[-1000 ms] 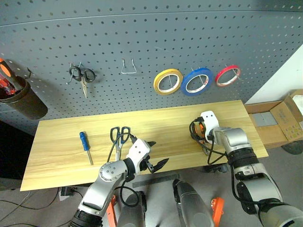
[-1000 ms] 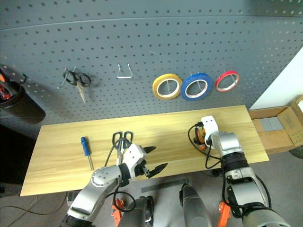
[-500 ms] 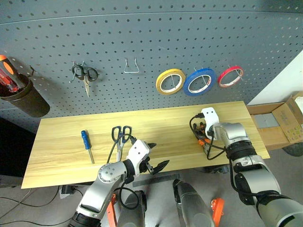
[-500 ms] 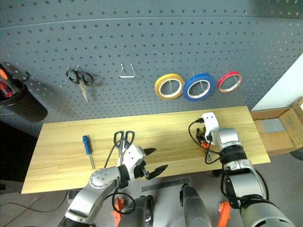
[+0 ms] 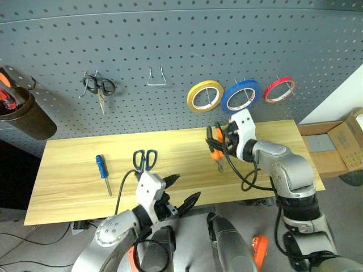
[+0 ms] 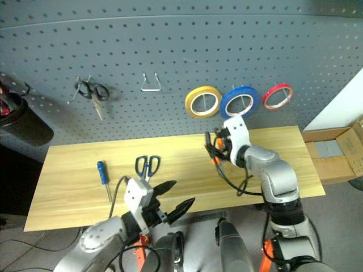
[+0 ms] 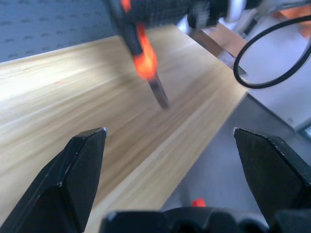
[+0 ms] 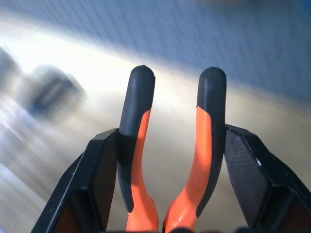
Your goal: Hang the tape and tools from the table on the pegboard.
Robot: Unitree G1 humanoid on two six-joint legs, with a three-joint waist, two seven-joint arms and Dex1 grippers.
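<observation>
Two curved orange-black pliers (image 8: 170,160) handles clamped in right pincer (image 5: 218,148); left pincer (image 5: 180,195) spread wide, empty.

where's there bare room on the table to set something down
Bare wood: the table's left end beyond the screwdriver, and the stretch between the scissors and the pliers lifted by the right gripper; its right end too. The front edge near the left gripper is bare too.
</observation>
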